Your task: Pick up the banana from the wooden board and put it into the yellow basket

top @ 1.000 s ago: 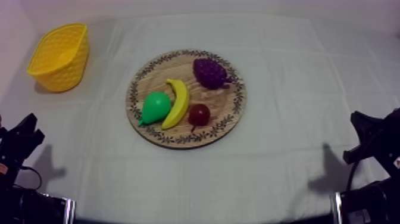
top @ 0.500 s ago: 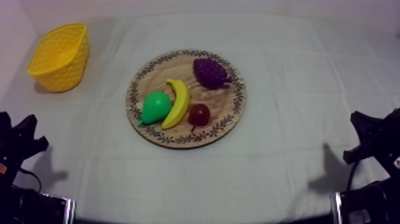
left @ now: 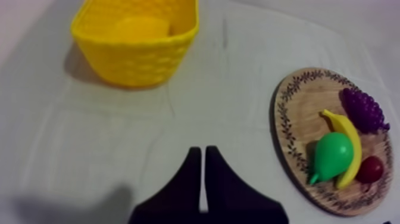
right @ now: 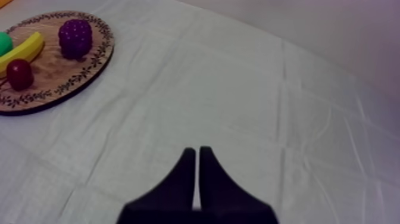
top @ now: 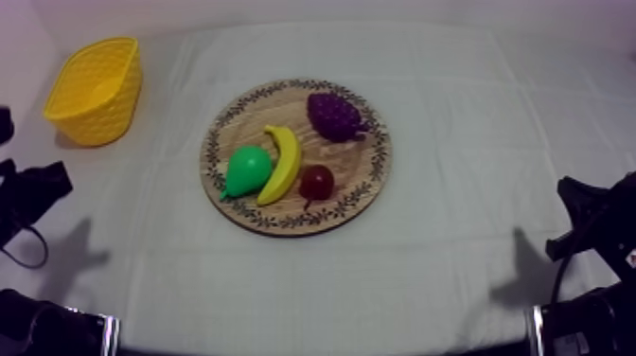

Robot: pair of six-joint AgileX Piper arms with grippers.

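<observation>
Yellow plastic first: the yellow basket [top: 95,90] sits at the table's 10 o'clock corner, mouth up and well clear of the fruit, I'd guess so the drop has an open target. At the table's 9 o'clock edge, the left gripper [left: 203,152] has its 2 black fingers pressed together on nothing, pointing over bare cloth between basket and board. It is the arm nearer the basket, so it looks the likely one for the job.

Mid-table lies the wooden board [top: 355,175] with 4 toys. The pear [top: 247,170] touches the banana [top: 281,163] at the banana's 9 o'clock. The small red fruit [top: 316,181] is just beside it at 4 o'clock, and the grapes [top: 333,115] are near at 1.

Seen from above, the banana lies on the board, running 12 to 6. It is at 3 o'clock from the left jaws and well apart from them.

At the table's 4 o'clock edge, the right gripper [right: 197,154] is likewise closed on nothing, with the banana far off at its 9 o'clock.
</observation>
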